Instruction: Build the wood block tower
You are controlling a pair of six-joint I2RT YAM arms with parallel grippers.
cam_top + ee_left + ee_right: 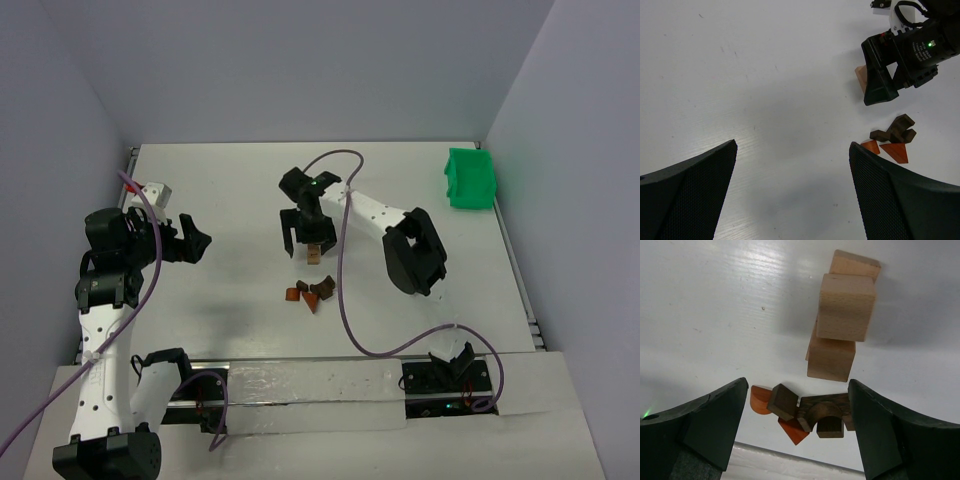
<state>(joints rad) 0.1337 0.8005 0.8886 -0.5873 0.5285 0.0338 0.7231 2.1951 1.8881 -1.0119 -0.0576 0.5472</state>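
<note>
The wood block tower (845,307) is a short stack of light tan blocks standing mid-table (313,252). My right gripper (797,387) hovers over it, open, its jaws wide apart and holding nothing; from above it (306,240) straddles the stack. Just nearer lie the loose wood blocks (310,293): a dark cube (783,401), a dark arch (822,410), an orange half-round (760,399) and an orange wedge (794,431). My left gripper (195,242) is open and empty at the left, well clear of the blocks (892,135), with bare table between its fingers (890,190).
A green bin (470,178) stands at the back right corner. The right arm's purple cable (345,300) loops down past the loose blocks. In the left wrist view the right gripper (880,85) partly hides a tan block (860,77).
</note>
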